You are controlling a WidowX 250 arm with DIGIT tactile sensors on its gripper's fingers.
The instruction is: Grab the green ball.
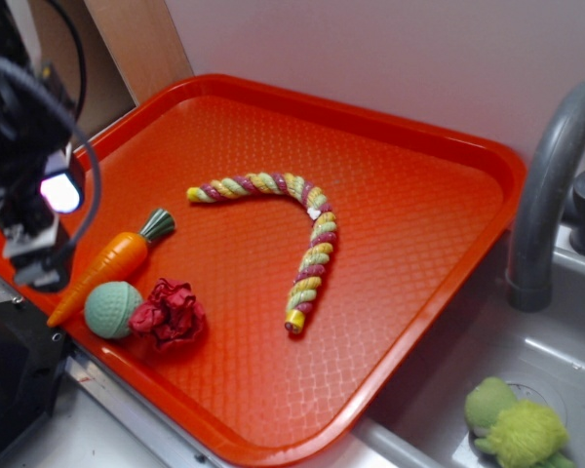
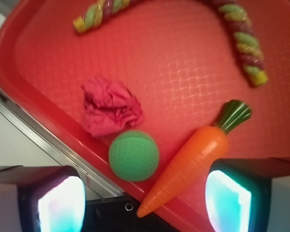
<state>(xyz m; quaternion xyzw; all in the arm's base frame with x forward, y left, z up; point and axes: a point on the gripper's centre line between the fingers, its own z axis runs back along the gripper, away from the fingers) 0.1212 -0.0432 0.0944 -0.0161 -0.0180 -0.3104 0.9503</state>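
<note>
The green ball (image 1: 112, 309) (image 2: 134, 155), pale mint with a dimpled skin, rests on the red tray (image 1: 409, 224) near its front left rim. It lies between a crumpled red fabric wad (image 1: 169, 313) (image 2: 110, 106) and a toy carrot (image 1: 110, 262) (image 2: 192, 160), close to both. My gripper (image 1: 41, 234) (image 2: 144, 209) hangs above the tray's left edge, open, its glowing pads wide apart. The ball sits just ahead of the gap, and nothing is between the fingers (image 2: 62, 207).
A striped rope toy (image 1: 294, 229) (image 2: 241, 41) curves across the tray's middle. A grey tap (image 1: 546, 195) rises at the right beside a sink holding a fuzzy yellow-green plush (image 1: 515, 426). A metal ledge (image 2: 24, 130) runs along the tray's front rim.
</note>
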